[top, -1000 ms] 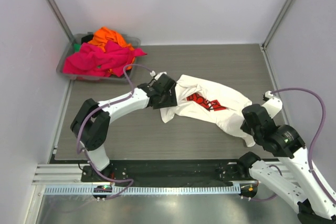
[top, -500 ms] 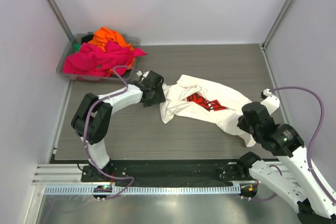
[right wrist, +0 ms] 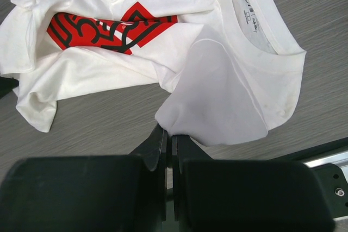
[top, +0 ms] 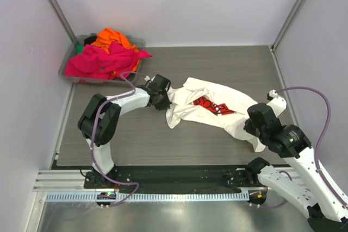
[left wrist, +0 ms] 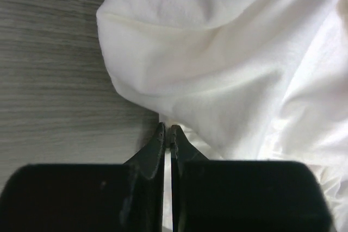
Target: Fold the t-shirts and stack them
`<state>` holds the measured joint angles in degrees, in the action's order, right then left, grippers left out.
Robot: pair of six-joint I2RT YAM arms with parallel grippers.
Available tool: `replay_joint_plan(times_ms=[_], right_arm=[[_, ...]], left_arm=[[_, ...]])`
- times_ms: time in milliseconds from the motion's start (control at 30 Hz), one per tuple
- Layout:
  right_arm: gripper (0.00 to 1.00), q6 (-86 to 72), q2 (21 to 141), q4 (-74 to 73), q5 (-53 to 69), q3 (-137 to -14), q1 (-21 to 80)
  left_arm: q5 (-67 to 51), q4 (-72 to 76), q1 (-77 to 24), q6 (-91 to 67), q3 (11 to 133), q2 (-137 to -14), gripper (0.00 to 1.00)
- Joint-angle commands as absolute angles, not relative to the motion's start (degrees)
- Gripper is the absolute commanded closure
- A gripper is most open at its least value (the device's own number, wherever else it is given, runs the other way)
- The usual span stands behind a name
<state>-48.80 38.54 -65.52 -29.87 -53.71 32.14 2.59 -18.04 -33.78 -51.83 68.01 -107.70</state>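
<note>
A cream-white t-shirt (top: 217, 107) with a red-and-white print lies crumpled across the middle of the table. My left gripper (top: 166, 100) is at its left edge, and in the left wrist view its tips (left wrist: 167, 130) are shut on the hem of the white cloth (left wrist: 217, 74). My right gripper (top: 253, 130) is at the shirt's near right corner. In the right wrist view it (right wrist: 168, 134) is shut on a fold of the shirt (right wrist: 217, 96), below the collar. Hot pink t-shirts (top: 100, 61) and an orange one (top: 111, 38) are heaped at the far left.
The pink and orange shirts fill a grey plastic bin (top: 138, 42) in the far left corner. Pale walls close in the table on the left, back and right. The metal rail (top: 163, 180) with the arm bases runs along the near edge.
My left gripper slid a little to the left along the shirt's edge and went from open to shut on it. The right arm shifted slightly, still holding its fold.
</note>
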Motion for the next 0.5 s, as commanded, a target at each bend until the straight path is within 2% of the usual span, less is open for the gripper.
replay_joint_plan(times_ms=[0, 200, 467], right_arm=[[0.99, -48.52, 39.02, -63.63, -29.97, -56.95, 32.25], [0.99, -46.76, 41.48, -64.42, -31.98, -66.17, 32.26], [0.99, -43.68, 43.51, -69.43, -38.67, -81.56, 32.25]], left_arm=[[4.3, -21.87, -34.19, -51.6, 68.9, -98.03, 1.0], [11.15, -34.6, -34.1, -48.61, 72.68, -83.53, 1.0], [17.57, -46.66, -34.1, -45.27, 76.2, -70.41, 1.0]])
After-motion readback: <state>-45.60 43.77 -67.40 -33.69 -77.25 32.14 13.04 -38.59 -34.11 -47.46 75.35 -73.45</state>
